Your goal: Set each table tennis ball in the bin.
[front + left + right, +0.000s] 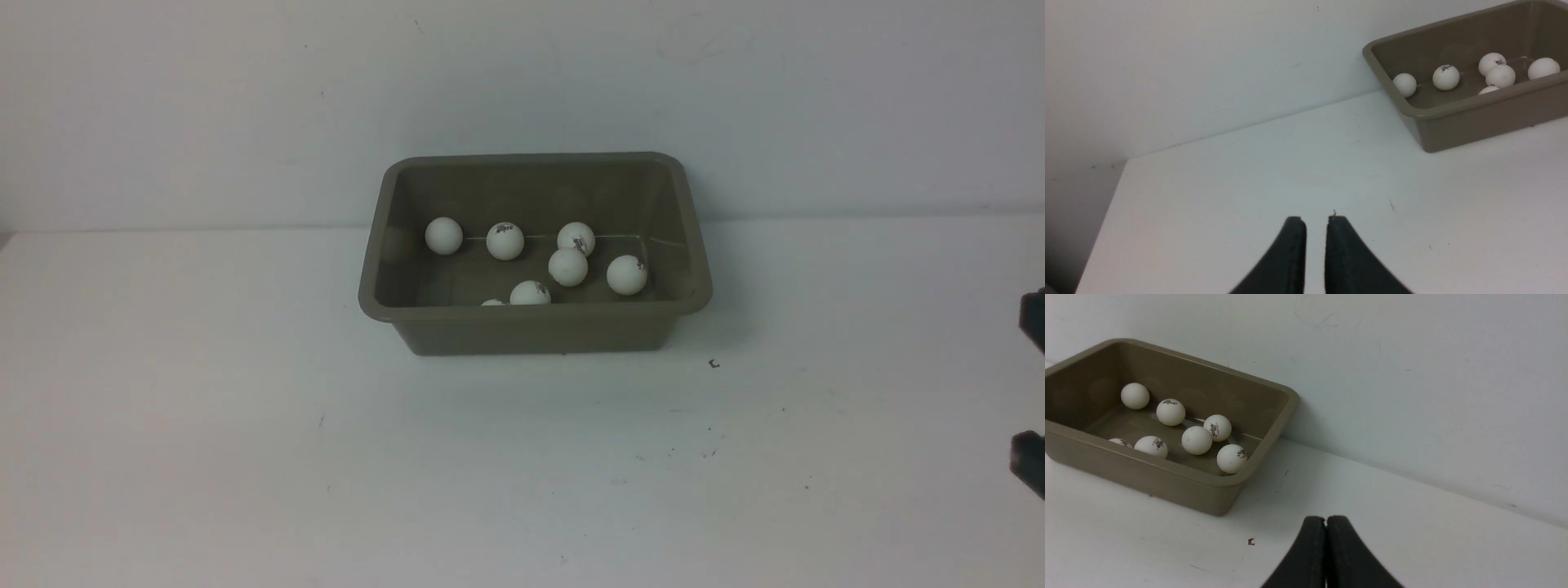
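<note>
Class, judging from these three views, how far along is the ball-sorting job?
Done: seven balls show inside the bin. In hand: nothing; the right gripper is shut empty, the left gripper holds nothing. Left: no ball shows on the table, so it looks finished.

wall (522, 82): plain white | table (245, 457): white, scuffed, against wall | light: even

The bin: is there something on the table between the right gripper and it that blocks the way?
Nothing visible blocks it. Between the right gripper and the bin lies only bare white table with a tiny dark speck. Seven table tennis balls show inside.
</note>
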Tool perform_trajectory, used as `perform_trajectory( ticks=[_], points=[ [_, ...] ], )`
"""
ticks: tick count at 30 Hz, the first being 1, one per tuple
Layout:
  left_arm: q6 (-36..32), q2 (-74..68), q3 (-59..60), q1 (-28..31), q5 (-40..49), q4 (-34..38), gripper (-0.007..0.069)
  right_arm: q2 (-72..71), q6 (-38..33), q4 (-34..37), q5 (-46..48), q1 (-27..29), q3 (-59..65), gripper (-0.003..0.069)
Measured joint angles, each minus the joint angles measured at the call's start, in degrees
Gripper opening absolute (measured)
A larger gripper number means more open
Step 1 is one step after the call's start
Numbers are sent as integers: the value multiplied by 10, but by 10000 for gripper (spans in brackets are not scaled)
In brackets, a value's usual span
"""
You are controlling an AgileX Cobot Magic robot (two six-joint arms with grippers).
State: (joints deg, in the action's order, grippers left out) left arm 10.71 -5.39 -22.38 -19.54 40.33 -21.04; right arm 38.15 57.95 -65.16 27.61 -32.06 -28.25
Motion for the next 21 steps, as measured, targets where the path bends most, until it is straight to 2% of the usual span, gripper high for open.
perform_trajectory(
  ticks=[21],
  points=[
    [0, 0, 0, 0, 1, 0, 58, 0, 8, -5, -3, 0, 1, -15]
  ],
)
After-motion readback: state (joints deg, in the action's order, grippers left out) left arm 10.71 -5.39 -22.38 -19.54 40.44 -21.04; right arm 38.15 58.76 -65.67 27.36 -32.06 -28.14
